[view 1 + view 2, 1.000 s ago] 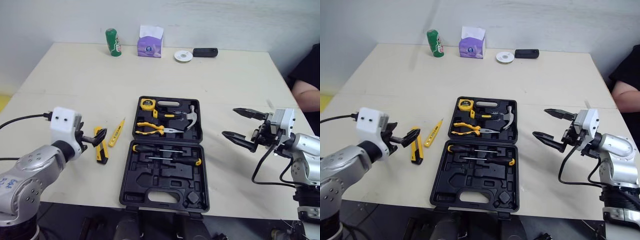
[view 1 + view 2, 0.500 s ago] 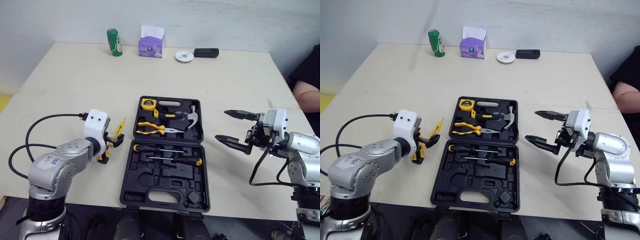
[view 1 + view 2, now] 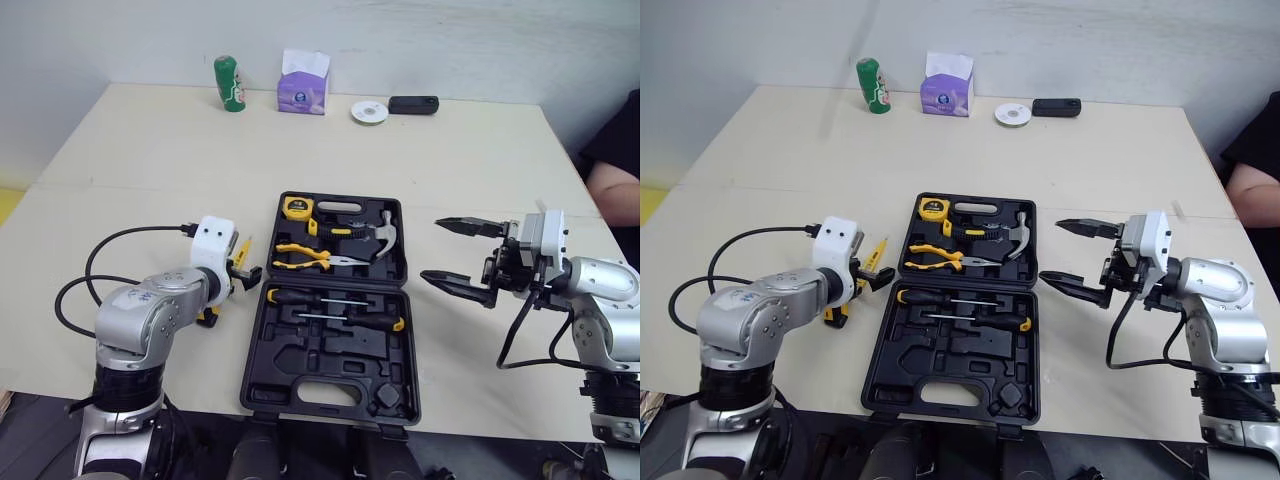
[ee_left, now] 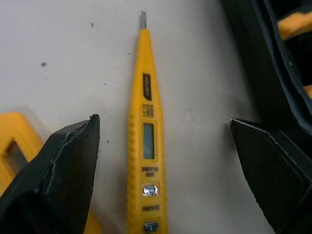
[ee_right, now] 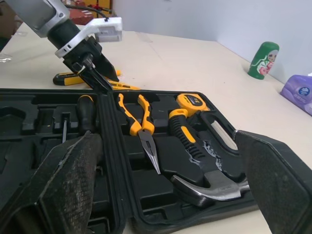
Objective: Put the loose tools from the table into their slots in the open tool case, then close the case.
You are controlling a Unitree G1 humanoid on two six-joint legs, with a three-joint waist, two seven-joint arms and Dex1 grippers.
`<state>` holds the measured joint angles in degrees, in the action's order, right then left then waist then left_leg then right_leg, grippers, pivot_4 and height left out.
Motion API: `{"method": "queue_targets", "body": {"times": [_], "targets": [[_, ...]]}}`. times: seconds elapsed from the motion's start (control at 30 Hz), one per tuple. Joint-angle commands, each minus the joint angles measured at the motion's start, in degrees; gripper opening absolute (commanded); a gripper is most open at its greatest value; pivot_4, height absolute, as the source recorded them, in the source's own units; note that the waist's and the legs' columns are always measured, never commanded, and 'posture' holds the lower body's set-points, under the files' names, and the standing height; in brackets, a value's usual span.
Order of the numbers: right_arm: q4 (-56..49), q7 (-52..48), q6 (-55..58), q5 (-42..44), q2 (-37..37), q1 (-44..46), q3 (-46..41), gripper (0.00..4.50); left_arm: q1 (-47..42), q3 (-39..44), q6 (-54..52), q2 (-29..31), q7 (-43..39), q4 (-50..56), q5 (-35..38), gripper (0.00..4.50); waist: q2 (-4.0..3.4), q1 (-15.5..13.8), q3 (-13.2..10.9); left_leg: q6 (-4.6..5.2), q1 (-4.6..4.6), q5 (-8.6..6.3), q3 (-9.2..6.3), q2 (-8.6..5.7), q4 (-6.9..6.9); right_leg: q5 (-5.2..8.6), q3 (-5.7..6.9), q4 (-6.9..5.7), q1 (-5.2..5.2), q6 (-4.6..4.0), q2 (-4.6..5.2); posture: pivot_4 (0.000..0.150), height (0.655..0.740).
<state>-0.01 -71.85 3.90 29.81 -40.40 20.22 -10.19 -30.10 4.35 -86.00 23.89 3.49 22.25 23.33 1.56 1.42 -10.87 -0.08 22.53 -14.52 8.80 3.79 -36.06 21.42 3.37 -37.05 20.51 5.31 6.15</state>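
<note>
Left pincer [image 4: 163, 124] wide open, straddling the slim yellow voltage-tester pen [image 4: 146, 141], fingers clear of it. Pen lies flat on the beige counter [image 3: 150, 170], just left of the open black plastic tool case [image 3: 330, 360]. Right pincer [image 3: 432, 249] open, hovering right of case.

Plain lab or office room, beige table [image 3: 150, 150] against white wall [image 3: 450, 40], tissue box [image 3: 303, 80], green bottle [image 3: 228, 84]

Left gripper [image 3: 246, 274] hides most of the utility knife [image 3: 207, 318].
</note>
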Motion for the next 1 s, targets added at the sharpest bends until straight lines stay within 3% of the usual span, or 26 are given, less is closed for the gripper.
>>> {"method": "queue_targets", "body": {"times": [0.03,0.37,0.57,0.7,0.87,1.0], "targets": [[-2.35,0.24,0.13,1.34,-0.46,0.39,-0.93,4.48,-1.51,0.66,-4.30,-0.76,0.53,1.28,-2.42,4.50,0.00,0.03,0.00,0.00,0.00,0.00,0.00,0.00,0.00,0.00,0.00,0.00,0.00,0.00,0.00,0.150,0.7400],[-3.94,1.47,0.29,0.83,-0.24,0.09,-0.70,4.48,-0.75,2.59,-6.00,-2.18,-1.40,0.47,-5.23,4.50,0.00,0.11,0.00,-0.01,-0.02,0.01,-0.01,0.00,0.00,0.00,-0.02,-0.01,0.00,0.00,-0.02,0.150,0.7400],[-4.12,2.59,0.20,0.28,-0.42,0.14,-0.36,4.50,1.07,4.68,-6.49,-2.85,-2.73,1.33,-5.87,2.49,0.00,0.14,0.00,-0.07,-0.11,-0.03,-0.09,-0.01,0.01,0.00,-0.19,-0.02,0.00,0.00,-0.12,0.150,0.7400],[-3.83,2.82,-0.34,0.01,-0.61,-0.29,-0.52,4.50,1.98,4.39,-6.49,-2.23,-3.42,1.37,-6.73,0.69,0.00,0.02,0.00,-0.08,-0.11,-0.04,-0.09,-0.01,0.01,0.00,-0.21,-0.02,0.00,0.00,-0.12,0.150,0.7400],[-3.58,2.63,-0.99,-0.03,-0.82,-1.50,-0.97,4.50,2.10,4.58,-5.84,-2.23,-3.93,1.50,-7.71,0.53,0.00,0.09,0.00,-0.09,-0.12,-0.04,-0.09,-0.01,0.01,0.00,-0.22,-0.02,0.00,0.00,-0.12,0.150,0.7400],[-3.06,2.35,-1.94,-0.28,-1.01,-2.38,-1.33,4.50,1.81,6.04,0.96,-2.63,-5.52,2.85,-7.66,0.53,0.00,0.00,0.00,-0.09,-0.12,-0.04,-0.09,0.00,0.00,0.00,-0.23,-0.04,0.00,0.00,-0.13,0.150,0.7400]]}}
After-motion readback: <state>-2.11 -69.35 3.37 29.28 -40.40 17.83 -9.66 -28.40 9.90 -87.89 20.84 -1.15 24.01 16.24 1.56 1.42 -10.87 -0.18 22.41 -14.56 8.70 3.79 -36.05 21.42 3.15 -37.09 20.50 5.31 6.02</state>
